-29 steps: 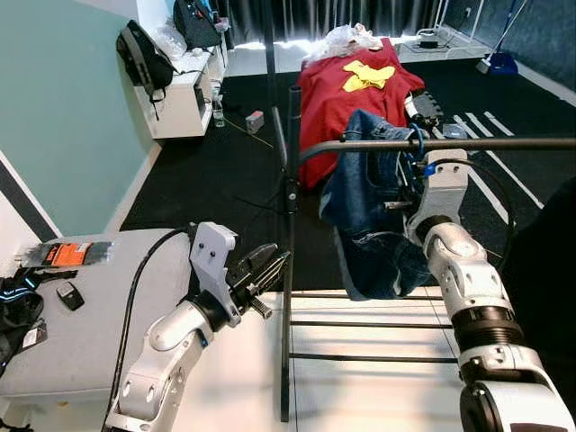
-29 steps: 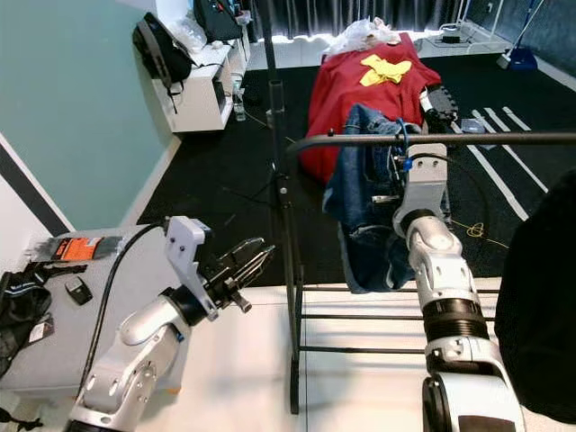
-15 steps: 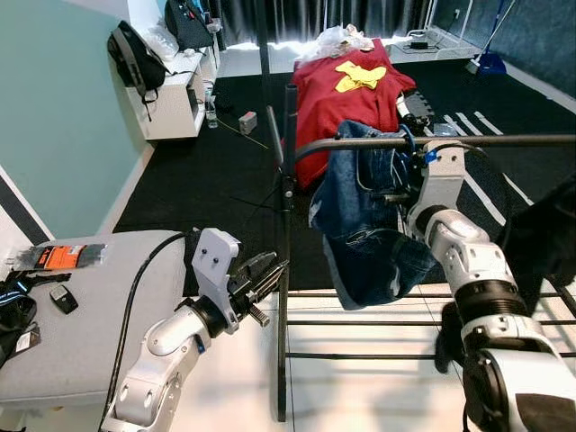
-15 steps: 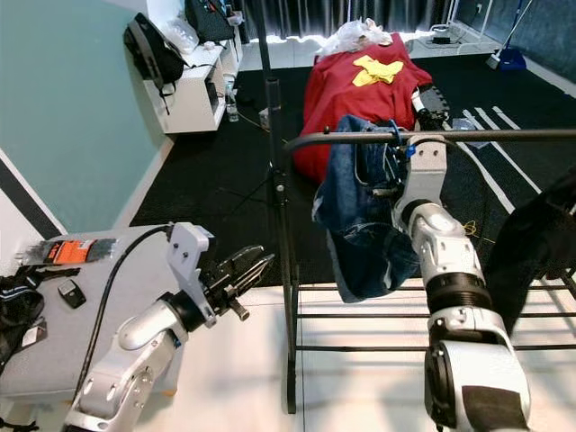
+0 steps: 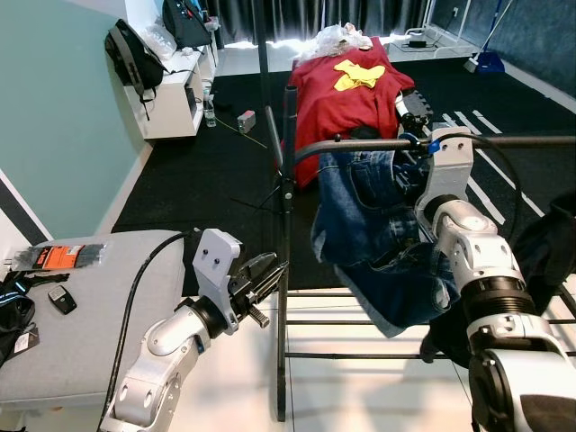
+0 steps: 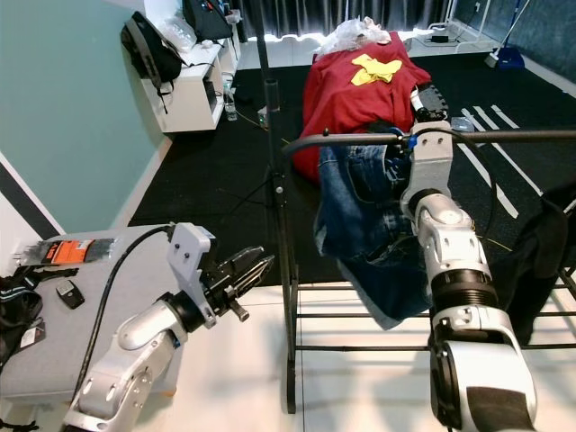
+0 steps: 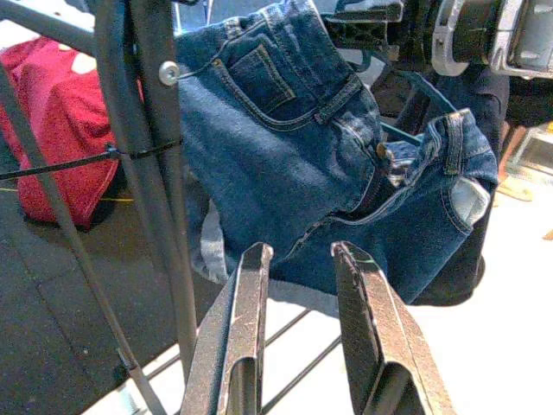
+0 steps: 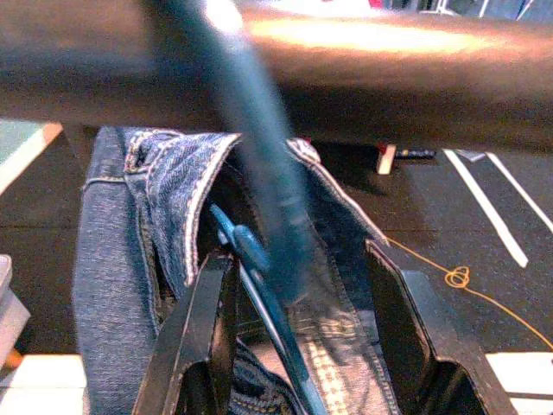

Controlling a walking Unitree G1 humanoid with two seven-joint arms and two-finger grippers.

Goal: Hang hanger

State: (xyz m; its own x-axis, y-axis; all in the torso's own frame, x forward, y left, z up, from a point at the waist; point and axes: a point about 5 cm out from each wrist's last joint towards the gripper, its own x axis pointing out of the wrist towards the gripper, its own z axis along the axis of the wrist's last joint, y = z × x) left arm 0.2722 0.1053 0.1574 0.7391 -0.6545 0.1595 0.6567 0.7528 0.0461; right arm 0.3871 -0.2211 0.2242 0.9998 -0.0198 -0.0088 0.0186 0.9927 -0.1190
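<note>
Jeans (image 5: 378,225) on a blue hanger (image 8: 259,268) hang just under the rail (image 5: 504,141); our right gripper (image 8: 294,337), spread, seemingly brackets its neck. We should confirm the hook seats before withdrawing. Left gripper (image 7: 298,328), open, holds nothing.

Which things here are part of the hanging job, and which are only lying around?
Part of the job:
- blue hanger
- jeans on the hanger
- black rail
- right gripper, open around the hanger, just below the rail

Just lying about:
- red cloth
- black backpack
- orange packet
- left gripper, idle
</note>
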